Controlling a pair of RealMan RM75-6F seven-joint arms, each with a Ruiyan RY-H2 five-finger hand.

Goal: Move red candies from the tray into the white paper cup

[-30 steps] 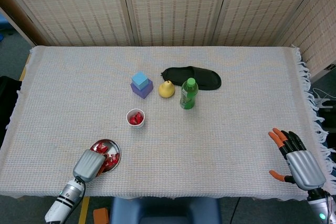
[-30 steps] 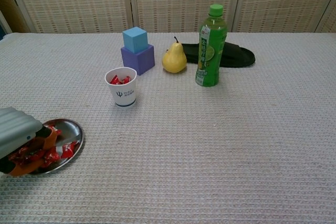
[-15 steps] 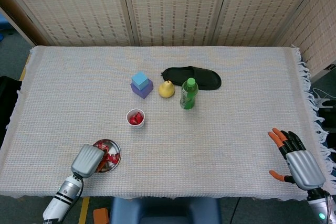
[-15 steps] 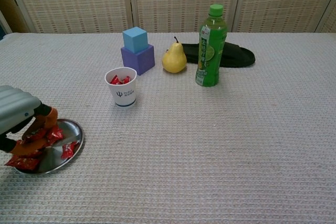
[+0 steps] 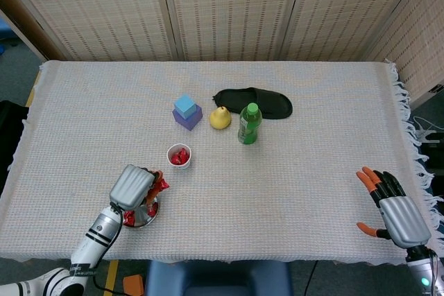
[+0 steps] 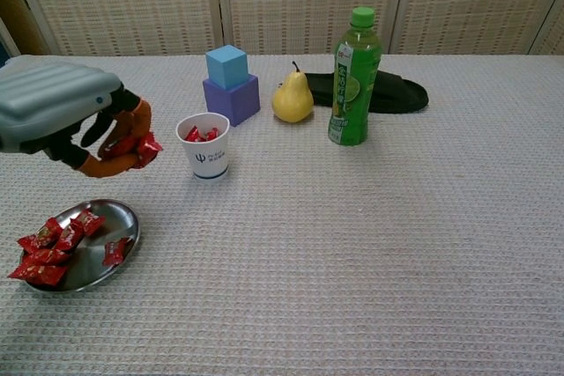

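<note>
My left hand [image 6: 66, 116] [image 5: 134, 186] hangs above the table between the tray and the cup, and it grips red candies [image 6: 134, 145] in its curled fingers. The small metal tray [image 6: 119, 217] lies at the near left with several red candies [image 6: 53, 242] in it. The white paper cup [image 6: 204, 147] [image 5: 179, 157] stands just right of the hand, with red candies inside. My right hand [image 5: 395, 211] hangs above the near right table edge, fingers spread, holding nothing.
Behind the cup stand a blue cube on a purple block [image 6: 231, 85], a yellow pear [image 6: 293, 98], a green bottle [image 6: 353, 78] and a black slipper [image 6: 392, 92]. The tablecloth's front edge runs close to the tray.
My left hand has lifted off the tray with candies in its grip and moved up and right toward the cup. The right hand has stayed put.
</note>
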